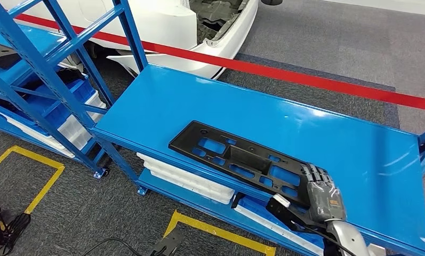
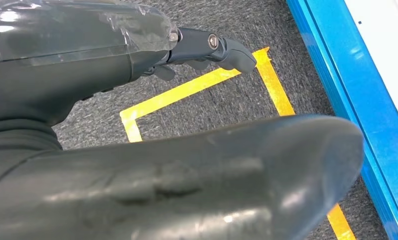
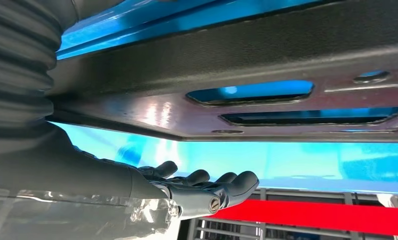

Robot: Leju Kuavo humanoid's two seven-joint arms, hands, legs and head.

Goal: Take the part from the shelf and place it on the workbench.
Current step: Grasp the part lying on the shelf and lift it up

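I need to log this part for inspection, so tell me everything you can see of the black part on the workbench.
The black part is a long, flat, frame-like panel, apparently matte textured plastic, with several rectangular cutouts through which the blue workbench shows, plus small round holes. It lies flat on the workbench top near the front edge, running diagonally. The right robot hand is open beside its near end, fingers extended.

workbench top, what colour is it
Bright blue. The workbench shows best in the head view, with the black part lying on it.
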